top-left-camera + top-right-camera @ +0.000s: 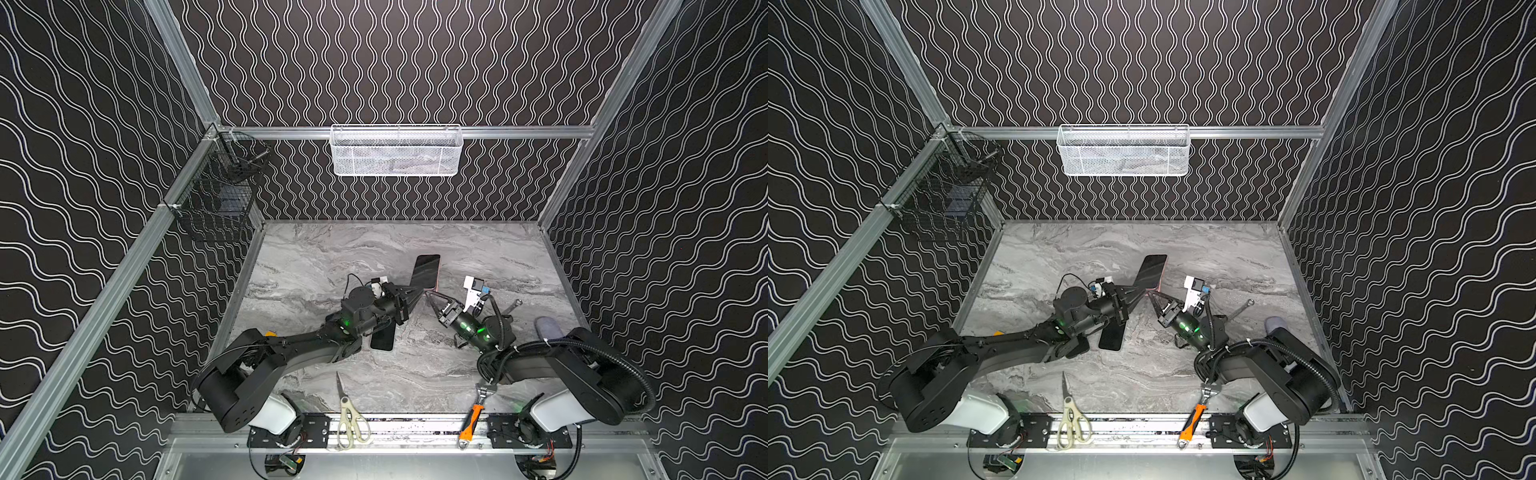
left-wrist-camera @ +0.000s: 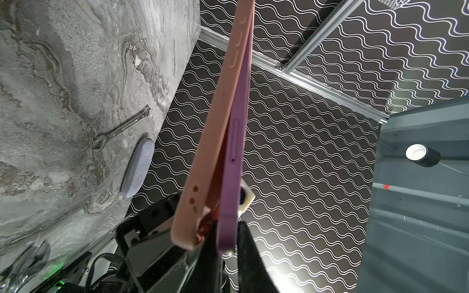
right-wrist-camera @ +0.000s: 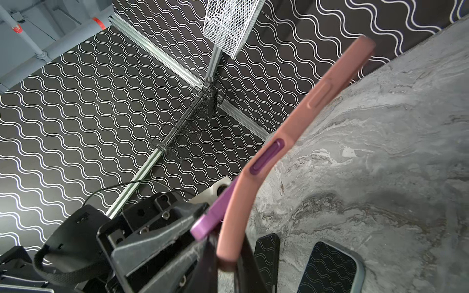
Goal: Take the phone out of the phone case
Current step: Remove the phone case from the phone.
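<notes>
Left gripper part open around slim purple phone corner, right gripper pinch tight on pink silicone phone case end, mid-air above grey marble table; peel apart slowly, no twisting.

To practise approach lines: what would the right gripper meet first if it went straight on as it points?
Shut on the pink phone case, the right gripper would probably meet the purple phone, between the left gripper's part-open fingers; depth is unclear.
</notes>
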